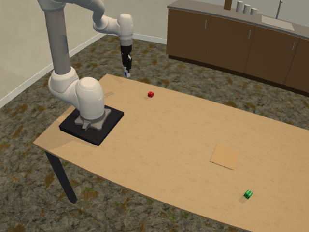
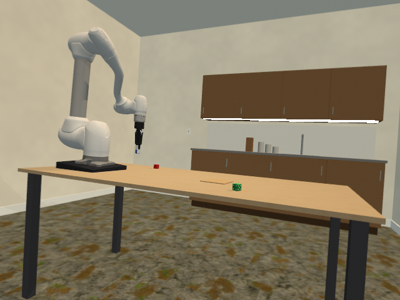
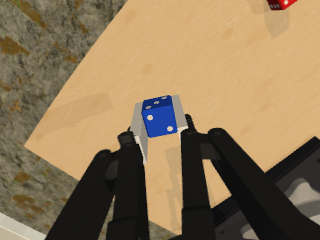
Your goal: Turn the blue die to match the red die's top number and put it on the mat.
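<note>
The hand [image 1: 127,72] [image 2: 137,150] [image 3: 159,110] was clamped on the blue die [image 1: 125,74] [image 2: 136,151] [image 3: 160,121], with a pale fingertip on each side of it. It hung pointing down, holding the die up in the air, apart from the surface [image 1: 162,124] [image 2: 161,180] [image 3: 225,75].

In the wrist view, the blue die's broad face toward the camera showed two pips, one toward ten o'clock and one toward four. The narrow face on its twelve o'clock side showed three pips in a slanting row.

In the top view, with the thin tan mat [image 1: 224,156] [image 2: 216,181] as the middle of the clock, the red die [image 1: 150,94] [image 2: 156,166] [image 3: 281,5] sat on the surface well off toward ten o'clock, and the hand and blue die were farther out in about that direction. The green die [image 1: 247,194] [image 2: 236,187] sat near the mat, off it toward five o'clock. From the arm's black base plate [image 1: 98,141] [image 2: 64,165] [image 3: 313,146], the red die lay toward two o'clock and the hand toward one. The blue die was off the mat, and the number on top of the red die was too small to tell.
</note>
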Robot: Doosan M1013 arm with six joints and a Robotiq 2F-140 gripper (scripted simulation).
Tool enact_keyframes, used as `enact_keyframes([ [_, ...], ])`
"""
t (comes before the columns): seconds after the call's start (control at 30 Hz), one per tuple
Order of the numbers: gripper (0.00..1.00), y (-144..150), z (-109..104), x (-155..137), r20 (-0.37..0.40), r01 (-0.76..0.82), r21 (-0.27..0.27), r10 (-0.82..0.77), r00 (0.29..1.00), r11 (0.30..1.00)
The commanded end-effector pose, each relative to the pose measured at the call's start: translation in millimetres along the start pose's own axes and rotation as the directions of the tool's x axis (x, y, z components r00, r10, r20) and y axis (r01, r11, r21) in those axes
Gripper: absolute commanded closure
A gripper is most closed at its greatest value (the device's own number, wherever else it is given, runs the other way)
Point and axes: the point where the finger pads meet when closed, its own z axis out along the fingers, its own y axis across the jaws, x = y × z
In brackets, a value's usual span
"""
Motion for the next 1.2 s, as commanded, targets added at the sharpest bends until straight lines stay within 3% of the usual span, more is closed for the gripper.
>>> enact_keyframes([
  [0.0,0.76,1.2,-0.4,2.9,0.0,-0.01,0.0,0.01,1.0,1.0],
  [0.13,0.76,10.3,-2.7,21.7,0.002,-0.077,0.002,0.077,0.997,0.997],
  [0.37,0.76,56.3,-10.0,93.0,0.007,-0.333,0.006,0.333,0.943,0.943],
  [0.43,0.76,56.3,-10.0,93.0,0.007,-0.333,0.006,0.333,0.943,0.943],
  [0.5,0.76,85.6,-12.8,126.4,0.01,-0.453,0.007,0.452,0.892,0.892],
  [0.6,0.76,103.7,-14.1,144.0,0.012,-0.516,0.008,0.516,0.857,0.857],
  [0.7,0.76,141.2,-16.2,175.5,0.015,-0.628,0.008,0.628,0.778,0.778],
  [0.77,0.76,147.1,-16.4,179.8,0.015,-0.643,0.008,0.643,0.765,0.765],
  [0.8,0.76,172.6,-17.3,197.3,0.016,-0.705,0.007,0.705,0.709,0.709],
  [0.83,0.76,172.6,-17.3,197.3,0.016,-0.705,0.007,0.705,0.709,0.709],
  [0.87,0.76,195.1,-17.9,210.9,0.017,-0.753,0.007,0.753,0.658,0.658],
  [1.0,0.76,200.5,-18.0,214.0,0.018,-0.764,0.007,0.764,0.645,0.645],
  [1.07,0.76,256.9,-18.8,241.1,0.02,-0.858,0.006,0.858,0.513,0.513],
  [1.13,0.76,263.1,-18.8,243.6,0.02,-0.867,0.005,0.867,0.499,0.499],
  [1.17,0.76,288.7,-18.9,253.1,0.02,-0.899,0.005,0.899,0.438,0.438],
])
